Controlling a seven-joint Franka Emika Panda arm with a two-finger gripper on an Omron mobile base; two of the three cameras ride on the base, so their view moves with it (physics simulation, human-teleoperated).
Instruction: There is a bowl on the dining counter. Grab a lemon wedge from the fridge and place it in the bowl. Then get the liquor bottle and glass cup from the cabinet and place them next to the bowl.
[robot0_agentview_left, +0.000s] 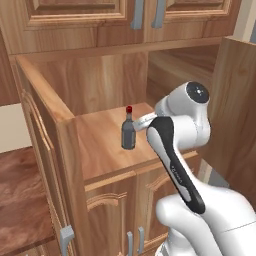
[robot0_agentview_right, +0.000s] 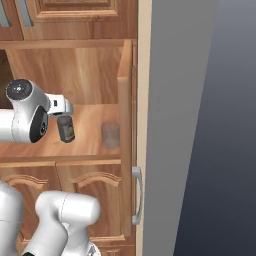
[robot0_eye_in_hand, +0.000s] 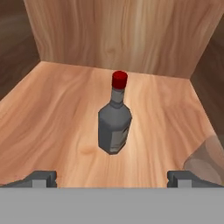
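- Liquor bottle (robot0_eye_in_hand: 114, 120) stands upright on the open cabinet's wooden shelf (robot0_eye_in_hand: 52, 113), dark grey body, red cap, roughly mid-shelf and clear of the back wall.
- Glass cup (robot0_agentview_right: 110, 135) sits on the same shelf, beside the bottle toward the open cabinet door (robot0_agentview_right: 127, 125), apart from the bottle; in the hand view its translucent edge shows at the lower right.
- Gripper (robot0_eye_in_hand: 112, 178) has its fingers spread wide with nothing between them; fingertips flank the bottle's line but sit short of it, no contact.
- In the left base view the arm reaches into the cabinet, hand just to the right of the bottle.
- Judgement: the step in hand looks like the approach to the bottle, grasp not yet made.
- Bowl, lemon wedge, fridge and dining counter: no evidence either way, so the lemon step cannot be confirmed.
- Left, as far as shown: grasp and carry the bottle, then come back for the cup, both to be set next to the bowl.
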